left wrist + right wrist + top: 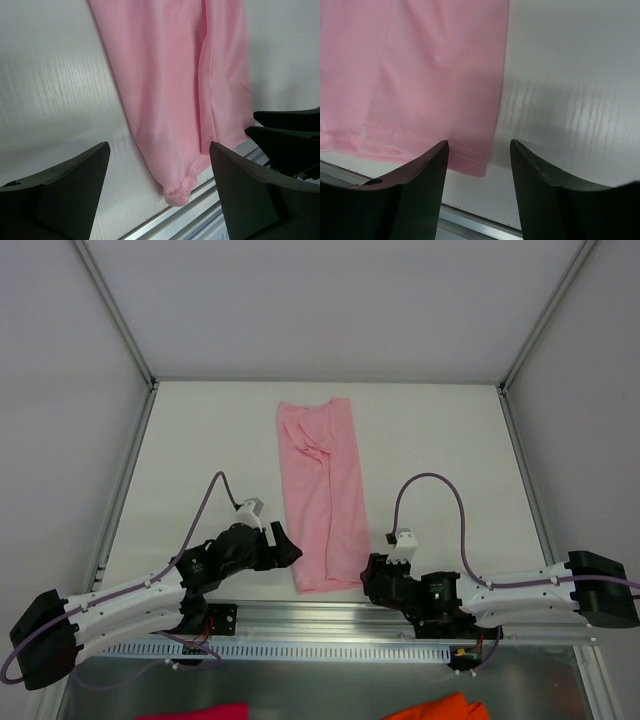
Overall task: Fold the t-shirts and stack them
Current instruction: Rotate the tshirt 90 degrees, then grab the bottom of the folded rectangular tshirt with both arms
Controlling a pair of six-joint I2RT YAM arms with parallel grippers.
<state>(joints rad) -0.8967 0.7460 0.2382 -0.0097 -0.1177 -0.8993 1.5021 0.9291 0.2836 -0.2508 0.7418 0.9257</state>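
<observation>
- The t-shirt (320, 495) is pink and lies on the white worktop (200, 440) as a long narrow strip. It runs from the far middle of the worktop down to the near edge.
- Its far end is rumpled, with a few creases. The near end is flatter, and its hem lies just at the metal rail (330, 615) along the front.
- The left end effector (290, 545) sits low, just left of the strip's near end. In the left wrist view, its fingers (75, 175) stand wide apart and grip nothing. The shirt's (170, 90) rolled near corner lies beyond them.
- The right end effector (368, 575) sits at the strip's near right corner. In the right wrist view, its fingers (420, 170) are also apart, with no cloth clamped. The stitched hem corner of the shirt (420, 75) lies just ahead of the left finger.
- The two end effectors face each other across the near end of the strip, and neither one lifts the fabric.
- A magenta scrap (200, 712) and an orange scrap (440, 708) show at the bottom edge, below the rail and well apart from the shirt.
</observation>
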